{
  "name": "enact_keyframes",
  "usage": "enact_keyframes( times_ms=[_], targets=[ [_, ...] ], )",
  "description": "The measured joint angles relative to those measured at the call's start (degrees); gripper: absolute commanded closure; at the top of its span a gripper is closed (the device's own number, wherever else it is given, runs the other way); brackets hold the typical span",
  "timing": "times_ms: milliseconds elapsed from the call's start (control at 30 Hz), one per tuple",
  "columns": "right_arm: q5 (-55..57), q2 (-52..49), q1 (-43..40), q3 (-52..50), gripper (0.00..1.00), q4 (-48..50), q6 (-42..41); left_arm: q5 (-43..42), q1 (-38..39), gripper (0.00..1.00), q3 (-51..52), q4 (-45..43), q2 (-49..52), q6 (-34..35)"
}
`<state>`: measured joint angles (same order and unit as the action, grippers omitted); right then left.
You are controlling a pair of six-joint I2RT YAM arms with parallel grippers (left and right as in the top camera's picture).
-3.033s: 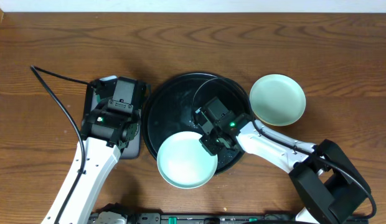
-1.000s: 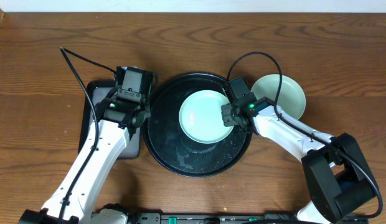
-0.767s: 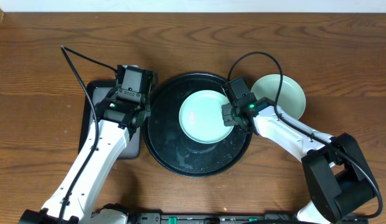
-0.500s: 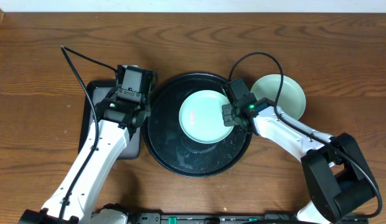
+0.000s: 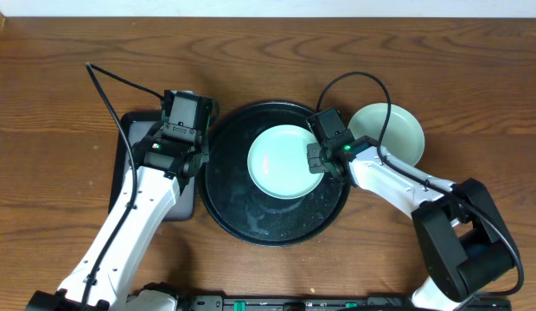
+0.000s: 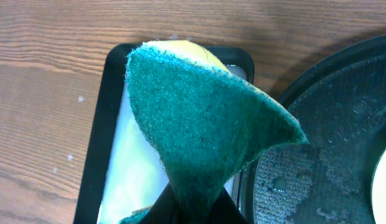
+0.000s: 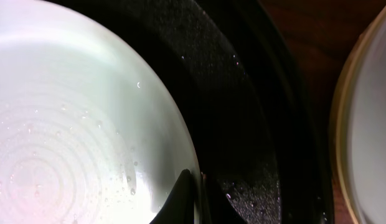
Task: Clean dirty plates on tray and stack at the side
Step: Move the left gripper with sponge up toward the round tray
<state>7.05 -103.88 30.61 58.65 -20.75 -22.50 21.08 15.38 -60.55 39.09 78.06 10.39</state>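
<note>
Two plates show from overhead, both round, shallow, smooth plastic in pale mint. One mint plate [image 5: 281, 164] lies inside the round tray [image 5: 242, 207], toward its upper right. It is beaded with water, shows faint concentric rings, and carries a faint pinkish smear near its middle. My right tool [image 7: 194, 198] is clenched on its right rim, one finger above and one below. That tray is glossy black with a raised rim and a pebbled, wet floor. A second plate [image 5: 393, 134] sits on the wood-grain counter [image 5: 78, 52] just right of the tray. Its edge looks pale yellow from my right wrist, and I cannot tell whether it is a stack. My left tool [image 6: 194, 208] grips one sponge [image 6: 205, 124], coarse green scouring felt over yellow foam, above one rectangular tray [image 6: 96, 162], black-rimmed with a pale inside.
</note>
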Motion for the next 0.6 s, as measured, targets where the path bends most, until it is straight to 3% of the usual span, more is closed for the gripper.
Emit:
enact_keyframes(
  times_ms=[133,300,367,467,600],
  targets=[
    [0.1,0.0,0.0,0.0,0.94,0.5,0.1,-0.3,0.0,0.93,0.0,0.0,0.0,-0.5],
    [-0.3,0.0,-0.2,0.0,0.74,0.7,0.3,-2.8,0.0,0.93,0.0,0.0,0.0,-2.8],
    [-1.3,0.0,-0.2,0.0,0.71,0.7,0.4,-3.2,0.0,0.93,0.0,0.0,0.0,-3.3],
    [-2.9,0.0,-0.2,0.0,0.83,0.7,0.5,-3.5,0.0,0.93,0.0,0.0,0.0,-3.6],
    [-3.4,0.0,-0.2,0.0,0.92,0.3,0.5,-4.0,0.0,0.93,0.0,0.4,0.0,-3.8]
  ],
)
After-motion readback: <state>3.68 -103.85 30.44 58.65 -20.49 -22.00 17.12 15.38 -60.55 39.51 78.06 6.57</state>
